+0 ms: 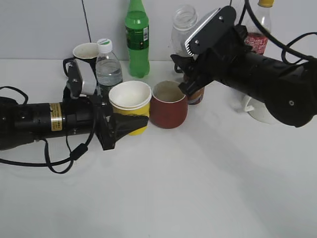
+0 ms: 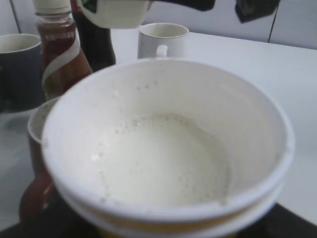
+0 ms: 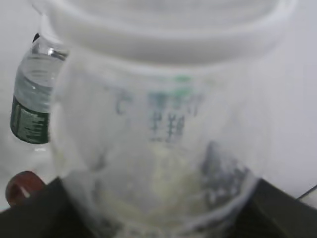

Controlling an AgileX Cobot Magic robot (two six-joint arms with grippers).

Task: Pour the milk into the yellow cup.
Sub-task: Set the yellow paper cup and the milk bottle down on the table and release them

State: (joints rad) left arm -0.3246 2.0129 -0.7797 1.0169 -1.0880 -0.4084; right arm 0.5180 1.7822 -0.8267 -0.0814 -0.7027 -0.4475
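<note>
The yellow cup [image 1: 130,99] stands on the table, with my left gripper [image 1: 130,121] part open at its lower body. In the left wrist view the cup [image 2: 168,94] fills the frame and holds white milk [image 2: 163,163] in its bottom. My right gripper [image 1: 190,79] is shut on the clear wide-mouthed milk bottle [image 1: 184,22], held upright behind the reddish-brown mug, to the right of the cup. In the right wrist view the bottle [image 3: 163,129] looks nearly empty, with white residue on its walls and a green-printed label.
A reddish-brown mug [image 1: 168,105] stands right of the yellow cup. Behind stand a water bottle [image 1: 108,64], a green bottle [image 1: 137,39], a black mug [image 1: 86,52], a red-labelled bottle [image 1: 257,37] and a white mug [image 1: 257,109]. A coffee bottle [image 2: 59,49] shows in the left wrist view.
</note>
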